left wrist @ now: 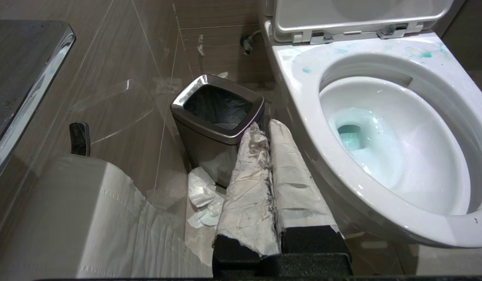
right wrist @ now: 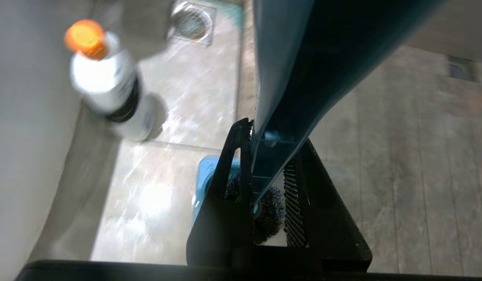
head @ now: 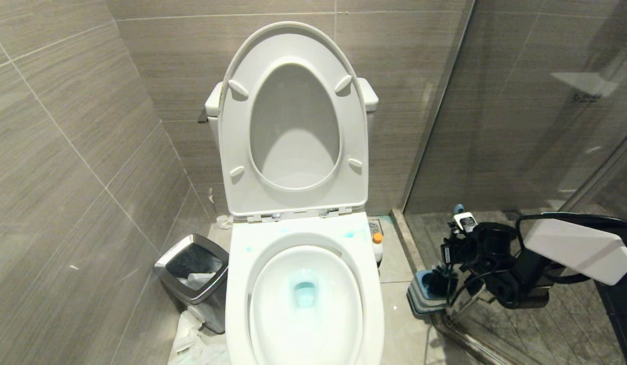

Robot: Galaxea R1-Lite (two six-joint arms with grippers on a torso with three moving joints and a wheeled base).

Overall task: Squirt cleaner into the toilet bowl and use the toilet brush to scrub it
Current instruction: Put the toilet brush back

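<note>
Grey tiled walls (head: pixel 65 152) close in this small bathroom, and a glass shower screen (head: pixel 521 101) stands at 3 o'clock. No brand name or writing can be read anywhere; the bottle's label is only a blur. One toilet bowl (head: pixel 237 284) sits in the middle of the head view, with its one seat and lid (head: pixel 293 197) tipped up against the wall. Blue cleaner (head: pixel 304 293) colours the water at the bottom of the bowl, and a few pale blue smears sit on the back rim near the two chrome hinges. One small chrome-rimmed bin (head: pixel 192 279) stands on the floor at 8 o'clock from the bowl, with white paper (head: pixel 192 339) crumpled beside it. One white bottle with an orange cap (head: pixel 377 246) stands just beside the bowl at 3 o'clock. One floor drain (right wrist: pixel 192 23) lies behind the bottle. The right gripper (head: pixel 458 253) is low at 4 o'clock by the shower edge, and its two fingers are pinching the teal handle of the one toilet brush (right wrist: pixel 280 78). The dark bristle head shows below the fingers, over the blue holder (head: pixel 424 294) on the floor. The left gripper (left wrist: pixel 269 132) is parked beside the bowl near the bin. Its two paper-wrapped fingers are pressed together and hold nothing.
</note>
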